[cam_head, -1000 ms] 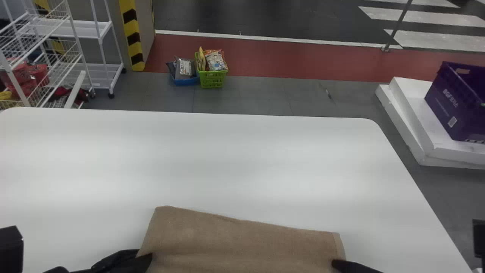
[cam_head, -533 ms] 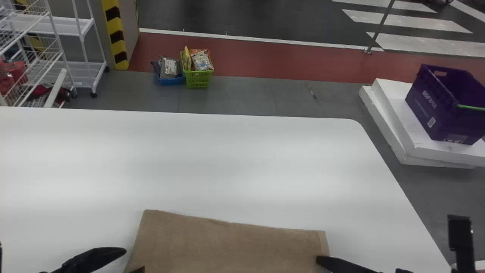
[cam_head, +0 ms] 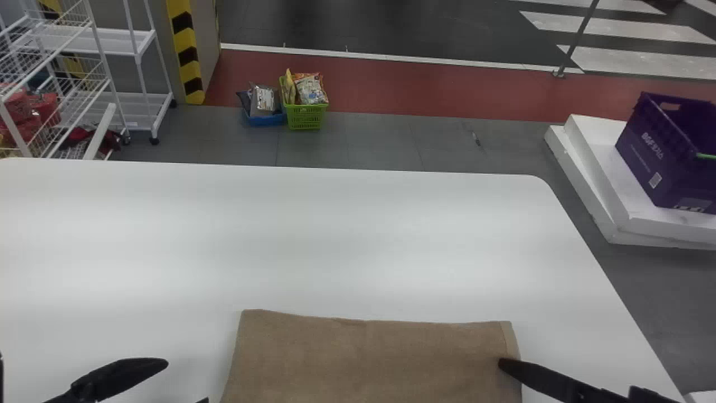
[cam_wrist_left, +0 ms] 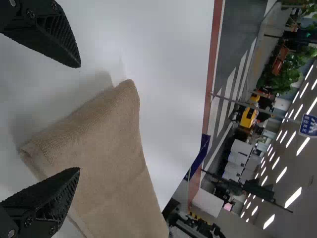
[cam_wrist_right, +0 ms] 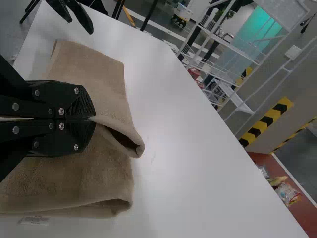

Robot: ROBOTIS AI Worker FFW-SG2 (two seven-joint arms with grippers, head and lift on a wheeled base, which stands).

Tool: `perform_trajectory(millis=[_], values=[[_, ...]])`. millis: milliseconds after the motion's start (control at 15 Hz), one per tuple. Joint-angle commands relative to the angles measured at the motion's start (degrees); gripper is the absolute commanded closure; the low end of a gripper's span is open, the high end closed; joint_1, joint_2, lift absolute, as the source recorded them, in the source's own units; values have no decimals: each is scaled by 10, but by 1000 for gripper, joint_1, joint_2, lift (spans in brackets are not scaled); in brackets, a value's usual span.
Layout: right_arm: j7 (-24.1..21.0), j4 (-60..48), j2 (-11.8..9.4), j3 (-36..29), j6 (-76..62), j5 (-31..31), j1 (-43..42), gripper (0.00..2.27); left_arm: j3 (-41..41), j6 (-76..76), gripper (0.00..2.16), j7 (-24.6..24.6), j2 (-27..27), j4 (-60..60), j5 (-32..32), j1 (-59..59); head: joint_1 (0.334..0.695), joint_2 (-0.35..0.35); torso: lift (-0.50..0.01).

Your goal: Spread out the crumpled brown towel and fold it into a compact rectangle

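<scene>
White lettering marks a purple crate [cam_head: 685, 179] as the left gripper [cam_head: 185, 382] gapes wide and the right gripper [cam_head: 502, 365] pinches the brown towel [cam_head: 369, 358].

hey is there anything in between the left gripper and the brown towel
Nothing visible stands between the left gripper and the brown towel; its open jaws are by the towel's left end. The right gripper grips the towel farther right, out of the way.
</scene>
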Motion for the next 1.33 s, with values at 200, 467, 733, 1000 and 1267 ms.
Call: perform_trajectory(millis=[200,467,733,1000,1267], values=[[-3,11,1,-6,1,-23,-11,1231,-9,-11,73,-6,-1,11,-10,0,695,-172,-127],[-7,10,1,-9,1,-23,-31,1231,-13,-18,83,-14,-1,21,-16,2,695,-176,-127],[-5,0,1,-25,1,-23,-34,1231,-13,-19,83,-15,0,21,-16,1,695,-181,-127],[-5,9,1,-60,1,-29,-37,1227,-15,-33,83,-15,0,33,-16,-3,695,-218,-127],[-5,23,1,-23,1,-25,-38,1231,-19,-33,83,-15,2,38,-16,-6,695,-241,-127]])
